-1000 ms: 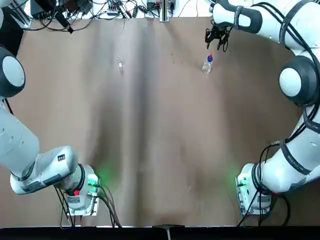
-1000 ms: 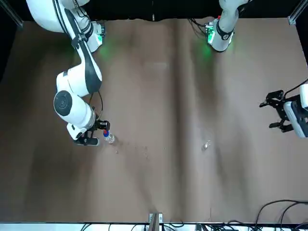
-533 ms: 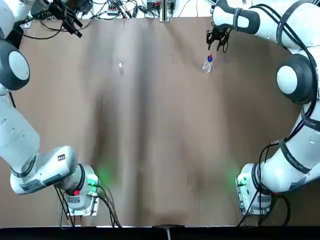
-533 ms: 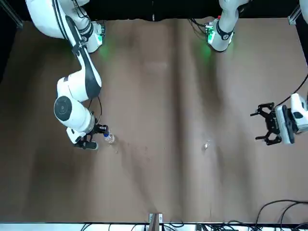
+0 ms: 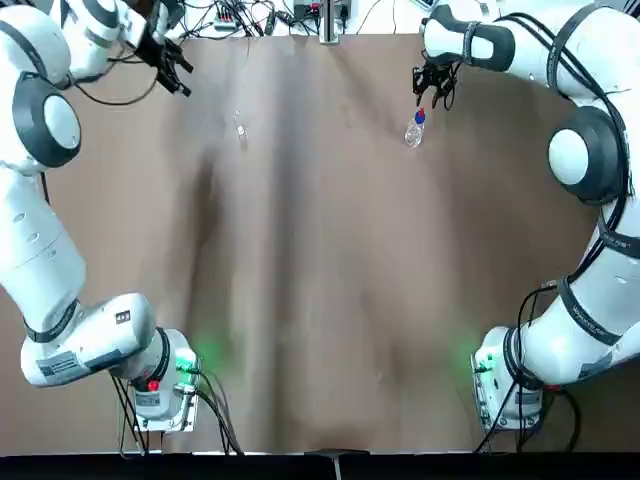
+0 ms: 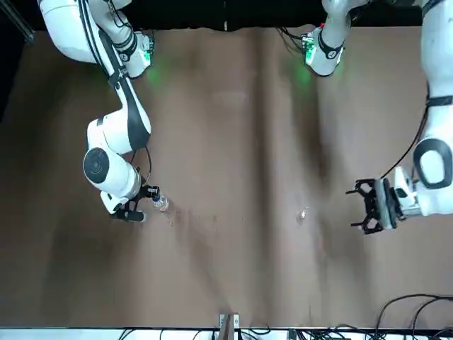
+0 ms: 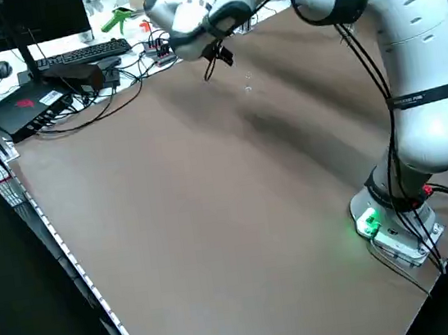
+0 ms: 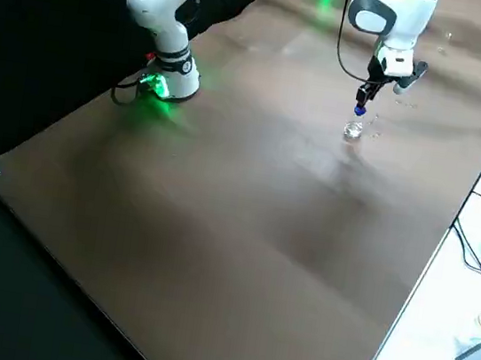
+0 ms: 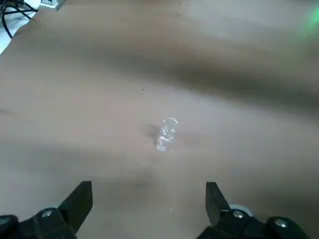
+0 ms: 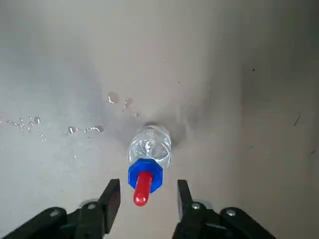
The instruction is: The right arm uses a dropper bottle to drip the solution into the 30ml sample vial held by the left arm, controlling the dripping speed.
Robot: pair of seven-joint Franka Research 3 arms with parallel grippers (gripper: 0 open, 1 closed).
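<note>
- Right pincer (image 10: 144, 199) half open, hangs over dropper bottle (image 10: 148, 159), red tip betw. fingers (image 10: 110, 196), not gripped.
- Bottle upright on worktop (image 5: 320, 260), far right part; droplets (image 10: 84, 129) beside it.
- Left pincer (image 9: 149, 199) released, above worktop near 30ml sample vial (image 9: 167, 133), apart from it.
- Vial on far left part.
</note>
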